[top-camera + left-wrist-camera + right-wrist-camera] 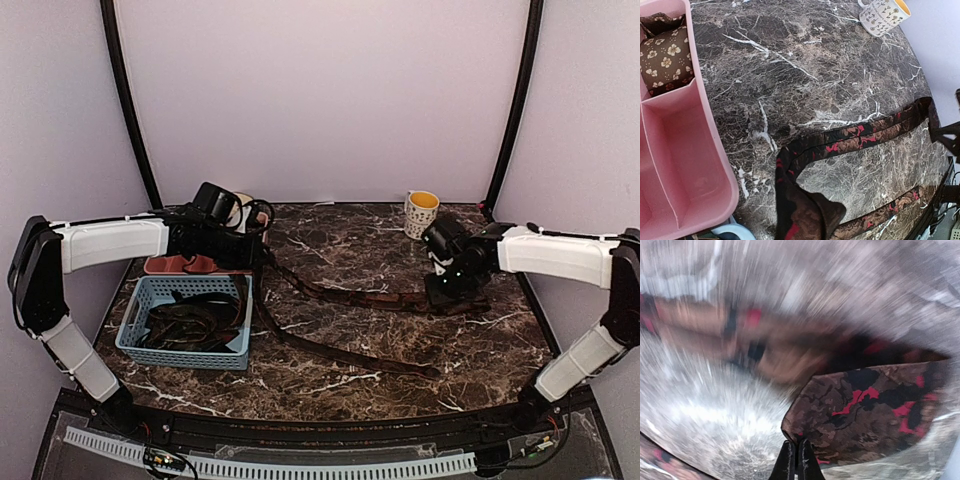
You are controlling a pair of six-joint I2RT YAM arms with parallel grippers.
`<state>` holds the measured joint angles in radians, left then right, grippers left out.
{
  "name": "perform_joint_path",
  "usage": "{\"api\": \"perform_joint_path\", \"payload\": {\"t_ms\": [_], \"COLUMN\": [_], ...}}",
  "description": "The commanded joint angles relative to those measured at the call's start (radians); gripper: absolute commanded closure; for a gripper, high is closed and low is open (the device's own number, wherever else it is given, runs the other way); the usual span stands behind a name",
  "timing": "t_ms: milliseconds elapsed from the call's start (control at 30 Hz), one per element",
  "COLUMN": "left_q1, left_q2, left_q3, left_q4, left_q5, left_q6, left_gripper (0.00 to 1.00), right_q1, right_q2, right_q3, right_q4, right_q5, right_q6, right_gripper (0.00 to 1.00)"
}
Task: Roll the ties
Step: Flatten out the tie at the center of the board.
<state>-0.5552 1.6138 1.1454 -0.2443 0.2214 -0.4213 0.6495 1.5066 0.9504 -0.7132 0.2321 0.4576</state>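
Note:
A long reddish-brown patterned tie (345, 293) lies across the marble table in two strands that meet at my left gripper (256, 258). In the left wrist view its folded end (805, 215) bunches at the bottom edge and hides the fingers, so that gripper is shut on it. My right gripper (447, 292) is at the far end of the upper strand. In the right wrist view its black fingertips (789, 462) are pressed together on the edge of the tie's wide end (865, 415), which stays sharp while the table blurs. A rolled floral tie (665, 60) sits in the pink tray (685, 165).
A blue basket (138, 300) holding several dark ties (190, 320) stands at the front left, with the pink tray (165, 265) just behind it. A white and yellow mug (421, 212) stands at the back right; the left wrist view shows this mug (885, 15) too.

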Motion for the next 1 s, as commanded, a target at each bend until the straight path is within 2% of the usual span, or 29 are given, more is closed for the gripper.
{"api": "perform_joint_path", "payload": {"t_ms": [0, 133, 233, 367, 400, 467, 533, 600, 733, 867, 967], "left_q1": [0.015, 0.025, 0.034, 0.042, 0.043, 0.046, 0.048, 0.051, 0.057, 0.06, 0.059], "left_q2": [-0.023, -0.05, -0.073, -0.088, -0.088, -0.092, -0.097, -0.1, -0.098, -0.097, -0.094], "left_q3": [0.028, 0.024, 0.02, 0.02, 0.021, 0.02, 0.014, 0.011, 0.006, -0.001, -0.002], "left_q4": [-0.037, -0.05, -0.054, -0.065, -0.071, -0.082, -0.082, -0.081, -0.079, -0.073, -0.071], "left_q5": [-0.021, -0.048, -0.065, -0.077, -0.078, -0.084, -0.085, -0.084, -0.081, -0.075, -0.067], "left_q6": [0.019, 0.019, 0.019, 0.022, 0.023, 0.025, 0.025, 0.025, 0.025, 0.023, 0.021], "left_gripper": [1.0, 1.0, 1.0, 1.0, 1.0, 1.0, 1.0, 1.0, 1.0, 1.0, 1.0], "right_q1": [-0.104, -0.227, -0.335, -0.465, -0.487, -0.518, -0.529, -0.53, -0.512, -0.395, -0.225], "right_q2": [-0.116, -0.184, -0.22, -0.195, -0.185, -0.16, -0.135, -0.139, -0.216, -0.242, -0.227], "right_q3": [0.12, 0.169, 0.194, 0.252, 0.261, 0.285, 0.322, 0.329, 0.199, 0.053, -0.03], "right_q4": [-0.1, -0.133, -0.109, -0.079, -0.069, -0.059, -0.078, -0.066, 0.061, 0.127, 0.164], "right_q5": [0.119, 0.238, 0.263, 0.273, 0.266, 0.256, 0.253, 0.18, -0.176, -0.451, -0.466], "right_q6": [0.003, 0.011, -0.004, -0.013, -0.016, -0.029, -0.034, -0.045, -0.068, -0.037, 0.034], "right_gripper": [1.0, 1.0, 1.0, 0.89, 0.83, 0.59, 0.43, 0.35, 0.27, 0.32, 0.37]}}
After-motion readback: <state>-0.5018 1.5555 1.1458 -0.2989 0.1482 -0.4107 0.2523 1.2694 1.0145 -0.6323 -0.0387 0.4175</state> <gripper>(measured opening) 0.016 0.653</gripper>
